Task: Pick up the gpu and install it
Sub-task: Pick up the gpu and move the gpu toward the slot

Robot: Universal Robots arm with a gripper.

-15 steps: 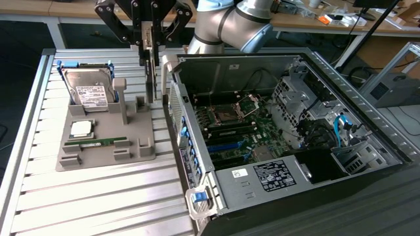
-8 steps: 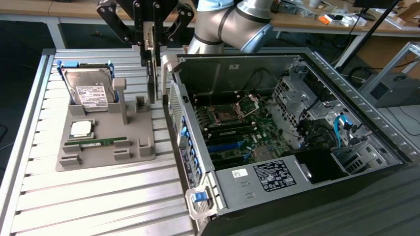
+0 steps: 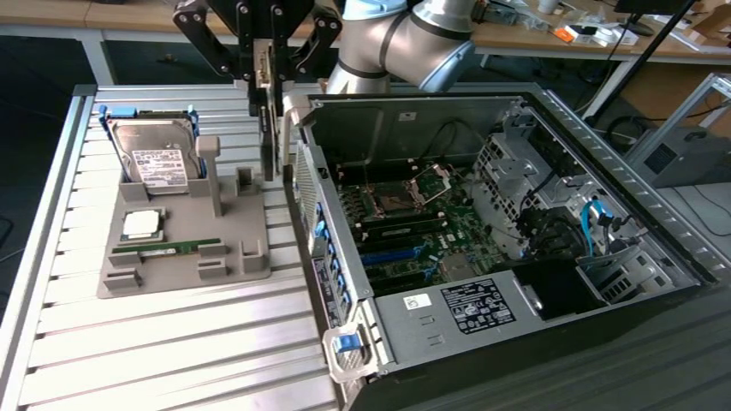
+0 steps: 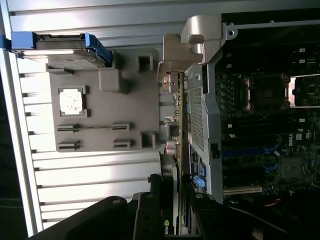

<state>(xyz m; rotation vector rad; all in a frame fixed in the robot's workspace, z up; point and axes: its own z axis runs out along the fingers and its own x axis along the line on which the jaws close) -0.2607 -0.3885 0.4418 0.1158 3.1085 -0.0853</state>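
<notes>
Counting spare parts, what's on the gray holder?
Hard drive, processor chip and memory stick sit on the holder; the pincer grips the gpu. The holder's floor under the drive is covered.

A: The table (image 3: 171, 360)?
B: Ribbed brushed aluminium, bright sheen. The parts holder (image 3: 171, 270) is matt grey plastic.
A: And the computer case (image 3: 423, 330)?
B: Bare dull steel. The gpu (image 3: 272, 137) looks dark, matt; the hard drive (image 3: 154, 145) glossy metal.

The pincer (image 4: 172, 192) clamps the gpu (image 4: 176, 120) edge-on, between the grey holder (image 4: 100, 120) on the ribbed bench (image 4: 90, 175) and the open computer case (image 4: 199, 115). A hard drive (image 4: 60, 47) stands in the holder.
</notes>
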